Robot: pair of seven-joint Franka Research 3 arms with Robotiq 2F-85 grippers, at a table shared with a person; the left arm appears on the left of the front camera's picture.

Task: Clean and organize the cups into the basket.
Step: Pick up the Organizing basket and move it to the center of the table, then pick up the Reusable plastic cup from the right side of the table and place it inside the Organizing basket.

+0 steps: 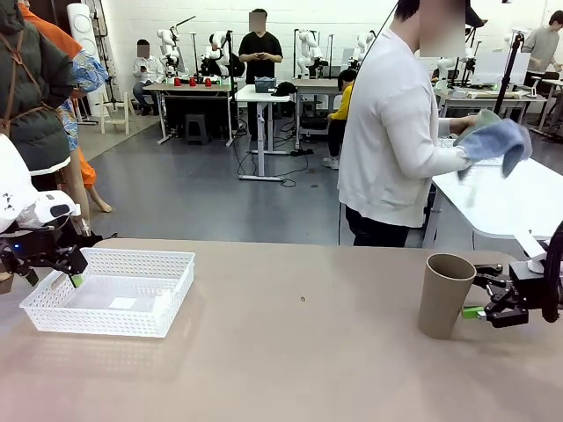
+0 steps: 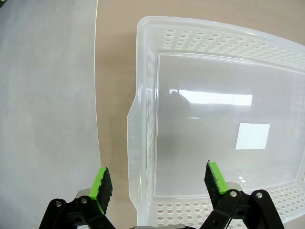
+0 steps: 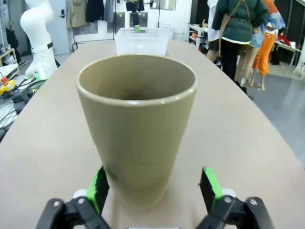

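Your right gripper (image 1: 480,294) sits at the right edge of the front view with its jaws fully spread and nothing held. The green pads (image 3: 101,185) flank the foot of the tall tan-brown matte tapered tumbler (image 1: 444,294), which stands upright on the beige table (image 1: 299,360), lower right. In the right wrist view the cup sits off-centre: one pad is almost against its wall and the other stands clear. Centre it before you close, or the first pad will likely shove the cup sideways. Squeeze slowly and squarely, since the taper may let the cup slip or tip.

The white perforated plastic basket (image 1: 97,321) waits at the lower left. Your left gripper (image 2: 158,181) hangs wide open and empty over the basket's left wall — one finger inside, one outside. Consider moving it aside before the cup arrives.
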